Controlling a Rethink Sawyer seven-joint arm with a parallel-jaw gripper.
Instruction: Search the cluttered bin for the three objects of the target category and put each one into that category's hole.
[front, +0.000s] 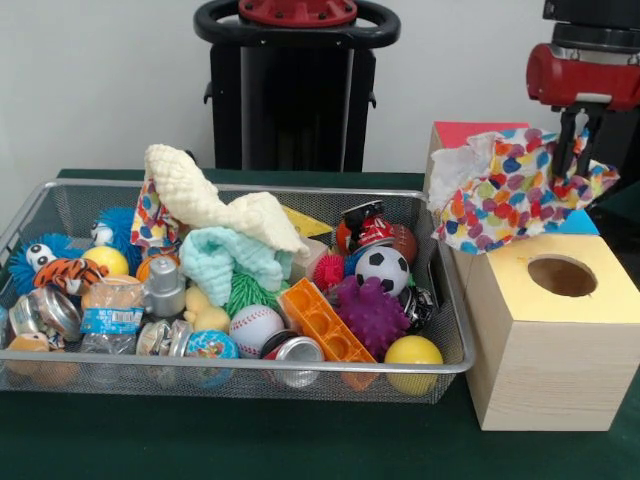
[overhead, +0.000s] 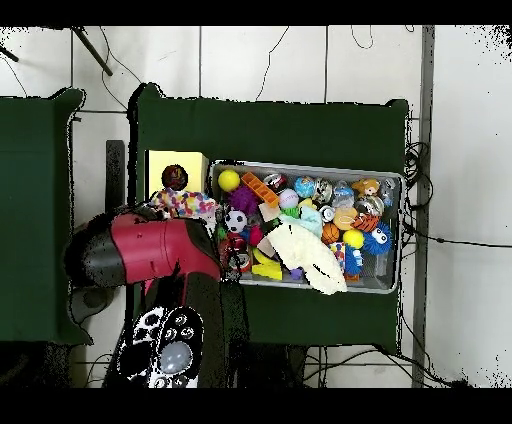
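The gripper (front: 573, 150) hangs at the far right of the front view, its fingers (front: 566, 140) closed on a spotted cloth (front: 500, 190) that droops in folds to the left, held in the air above and just behind the yellow-faced box (front: 560, 335). That box stands on the green desk (front: 250, 440), just right of the wire bin (front: 240, 368), and its round hole (front: 562, 276) is open and dark, with the cloth's lower edge hanging near its far left rim. Behind the cloth, parts of a red-faced box (front: 470, 133) and a blue-faced box (front: 582, 224) show.

In the bin, a cream knitted cloth (front: 215, 205) lies draped over the middle heap, with a mint-green fluffy cloth (front: 228, 258) under it. A second spotted cloth (front: 152, 220) peeks out at the cream cloth's left end. Around them lie a soccer ball (front: 382, 268), a purple spiky ball (front: 372, 315), a yellow ball (front: 413, 352), an orange brick (front: 325, 325), a baseball (front: 256, 328) and a tiger toy (front: 68, 273).

From overhead, the red arm (overhead: 150, 250) covers the boxes' near side.
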